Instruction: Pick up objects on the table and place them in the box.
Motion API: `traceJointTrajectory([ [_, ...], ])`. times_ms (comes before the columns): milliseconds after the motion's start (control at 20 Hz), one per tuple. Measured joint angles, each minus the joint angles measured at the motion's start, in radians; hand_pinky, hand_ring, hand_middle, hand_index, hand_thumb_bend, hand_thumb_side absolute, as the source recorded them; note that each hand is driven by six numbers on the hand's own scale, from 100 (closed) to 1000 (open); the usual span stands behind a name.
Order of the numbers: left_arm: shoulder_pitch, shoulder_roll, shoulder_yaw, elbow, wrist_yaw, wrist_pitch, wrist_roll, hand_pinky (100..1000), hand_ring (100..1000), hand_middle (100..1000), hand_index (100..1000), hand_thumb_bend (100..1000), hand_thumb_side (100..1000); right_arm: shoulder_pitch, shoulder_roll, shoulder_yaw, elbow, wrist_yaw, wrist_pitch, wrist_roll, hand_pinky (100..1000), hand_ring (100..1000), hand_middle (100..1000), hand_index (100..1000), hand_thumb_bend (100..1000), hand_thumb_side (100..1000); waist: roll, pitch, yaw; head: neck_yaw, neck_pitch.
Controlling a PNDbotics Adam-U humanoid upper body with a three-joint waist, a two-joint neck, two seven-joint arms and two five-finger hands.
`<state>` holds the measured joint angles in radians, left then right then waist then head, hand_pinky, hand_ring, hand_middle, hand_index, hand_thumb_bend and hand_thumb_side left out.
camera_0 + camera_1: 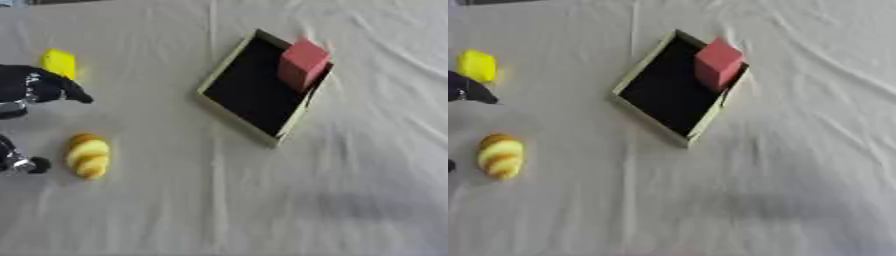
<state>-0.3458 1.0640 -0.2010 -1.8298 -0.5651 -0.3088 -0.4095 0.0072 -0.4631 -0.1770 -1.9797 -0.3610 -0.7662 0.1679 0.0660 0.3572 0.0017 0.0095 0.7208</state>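
Nowhere readable writing; black left hand (35,86) cut off at frame edge, finger state unclear, near yellow block (59,63); pink cube (303,63) in shallow black-lined box (234,114).

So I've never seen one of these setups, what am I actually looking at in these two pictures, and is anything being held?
Both pictures come from one stereo camera in a humanoid robot's head, looking down at a cloth-covered table; they show almost the same scene. The black shape at the left edge is the robot's left hand, apparently holding nothing; its fingers are hard to make out. The right hand isn't in view. On the cloth lie a yellow block near that hand, a yellow and orange bread-like toy closer to the camera, and a shallow box with a black inside. A pink block already stands in the box's right corner.
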Motion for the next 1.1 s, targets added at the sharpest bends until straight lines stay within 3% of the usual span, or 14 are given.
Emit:
traceJointTrajectory([
  [150,-0.021,-0.001,-0.021,0.047,-0.052,-0.045,0.035,885,845,819,931,763,100,-0.007,0.001,0.003,0.0,0.0,0.008,0.003,1000,876,687,790,100,470,0.001,0.0,-0.002,0.0,0.0],
  [550,-0.089,-0.037,-0.089,0.145,-0.092,-0.164,0.058,876,838,815,933,671,100,-0.013,0.002,0.006,0.0,0.0,0.026,0.01,1000,875,684,789,100,470,0.005,0.002,-0.011,0.0,0.0],
  [800,-0.138,-0.076,-0.128,0.209,-0.066,-0.2,0.044,861,835,828,941,564,100,-0.017,0.009,0.006,0.0,-0.001,0.04,0.011,1000,873,679,786,100,472,0.007,0.003,-0.016,0.001,0.0],
  [1100,-0.185,-0.116,-0.16,0.266,-0.034,-0.221,-0.016,852,837,838,936,544,100,-0.021,0.011,0.005,0.0,-0.002,0.054,0.008,1000,872,676,785,100,470,0.013,0.004,-0.02,0.001,0.0],
])
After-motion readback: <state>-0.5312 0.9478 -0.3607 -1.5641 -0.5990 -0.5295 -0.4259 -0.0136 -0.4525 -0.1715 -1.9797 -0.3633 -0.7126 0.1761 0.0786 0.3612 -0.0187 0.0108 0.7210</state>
